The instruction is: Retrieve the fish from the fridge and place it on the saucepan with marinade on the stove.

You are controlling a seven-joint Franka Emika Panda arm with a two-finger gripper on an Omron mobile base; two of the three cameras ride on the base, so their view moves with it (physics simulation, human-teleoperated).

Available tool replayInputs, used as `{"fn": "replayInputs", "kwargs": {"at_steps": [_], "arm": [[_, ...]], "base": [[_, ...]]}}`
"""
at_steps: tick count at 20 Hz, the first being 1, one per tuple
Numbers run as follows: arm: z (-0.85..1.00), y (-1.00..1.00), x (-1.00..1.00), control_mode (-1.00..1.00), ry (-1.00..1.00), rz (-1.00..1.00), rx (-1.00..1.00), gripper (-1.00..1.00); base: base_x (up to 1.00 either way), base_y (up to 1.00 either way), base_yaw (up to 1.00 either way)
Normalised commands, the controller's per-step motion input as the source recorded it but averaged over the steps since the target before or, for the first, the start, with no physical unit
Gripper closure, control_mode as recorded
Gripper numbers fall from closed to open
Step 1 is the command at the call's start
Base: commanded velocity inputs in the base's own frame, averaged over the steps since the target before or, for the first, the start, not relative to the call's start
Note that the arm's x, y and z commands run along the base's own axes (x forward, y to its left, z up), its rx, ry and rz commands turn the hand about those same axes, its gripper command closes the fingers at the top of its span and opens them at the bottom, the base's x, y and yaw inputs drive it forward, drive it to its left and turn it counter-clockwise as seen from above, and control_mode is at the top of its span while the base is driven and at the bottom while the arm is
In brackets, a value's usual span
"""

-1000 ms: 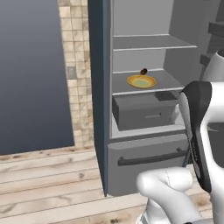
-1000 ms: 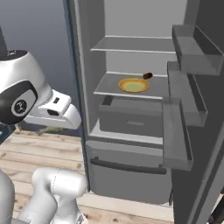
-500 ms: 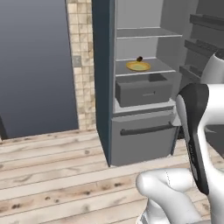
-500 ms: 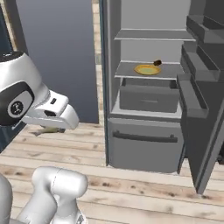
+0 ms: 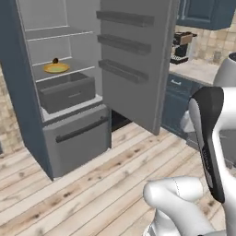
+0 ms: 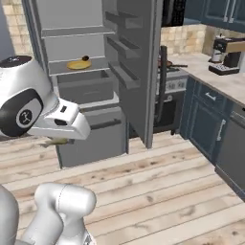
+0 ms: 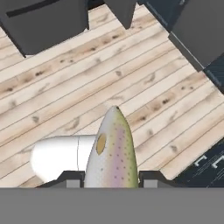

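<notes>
A speckled fish [image 7: 112, 153] with a pinkish stripe stands between my gripper's [image 7: 111, 179] two dark fingertips [image 7: 72, 177], which are shut on it above the wooden floor. From the right base camera, the fish [image 6: 55, 141] shows as an olive sliver under my white hand, in front of the fridge's lower drawer. The grey fridge [image 5: 60, 97] [image 6: 86, 91] stands open, its door swung wide. Past the door's edge the stove [image 6: 173, 86] is partly visible, with the saucepan [image 6: 167, 63] and its thin handle on top. I cannot make out the marinade.
A yellow plate [image 5: 56, 68] [image 6: 78, 64] with a small dark thing sits on a fridge shelf. The open fridge door [image 5: 133, 60] juts into the room. Blue cabinets and a counter with a coffee machine [image 5: 182, 46] [image 6: 225, 55] run along the right. Wooden floor [image 5: 106, 184] lies ahead.
The whole picture has shifted: the base has pulled back from the fridge and turned right, bringing the door, stove and counter into view. The fish stays in the gripper.
</notes>
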Motion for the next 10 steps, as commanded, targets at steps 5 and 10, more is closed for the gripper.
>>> {"fn": "replayInputs", "kwargs": {"at_steps": [5, 10], "arm": [[0.00, 0.00, 0.00, 1.00, 0.00, 0.00, 0.00, 1.00], [0.00, 0.00, 0.00, 1.00, 0.00, 0.00, 0.00, 1.00]], "base": [[-0.10, 0.00, -0.84], [0.13, -0.16, -0.63]]}}
